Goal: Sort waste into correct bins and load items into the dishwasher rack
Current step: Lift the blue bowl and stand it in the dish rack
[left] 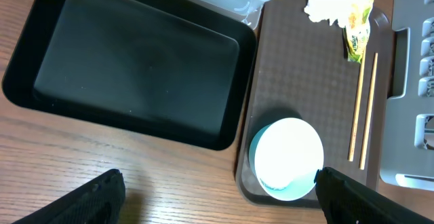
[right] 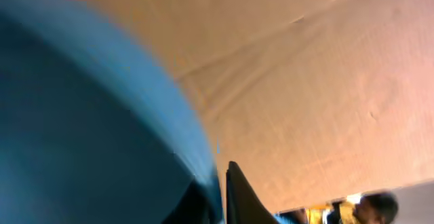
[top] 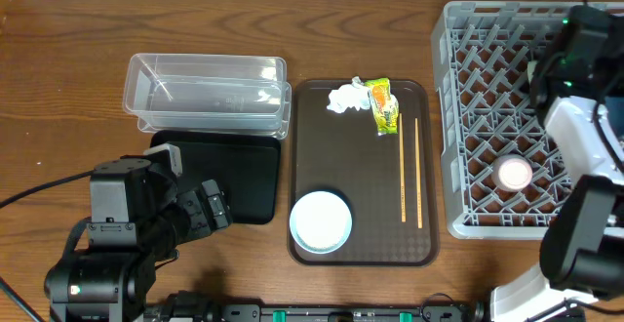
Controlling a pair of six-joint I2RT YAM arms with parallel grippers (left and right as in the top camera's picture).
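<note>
My right gripper [right: 220, 183] is shut on the rim of the large dark-blue bowl [right: 81, 129], which fills the left of the right wrist view. In the overhead view that arm [top: 575, 44] is over the grey dishwasher rack [top: 468, 117] and hides the bowl. A small pink cup [top: 514, 173] stands in the rack. My left gripper [left: 217, 203] is open and empty over the black tray [left: 135, 68]. A mint-green bowl [top: 321, 221] with a white inside sits on the brown tray, along with the tissue [top: 343, 98], snack wrapper [top: 383, 104] and chopsticks [top: 409, 171].
The clear tub [top: 207, 93] stands behind the black tray [top: 229, 171], left of the brown serving tray [top: 363, 146]. The rack fills the right side of the table. Loose rice grains do not show.
</note>
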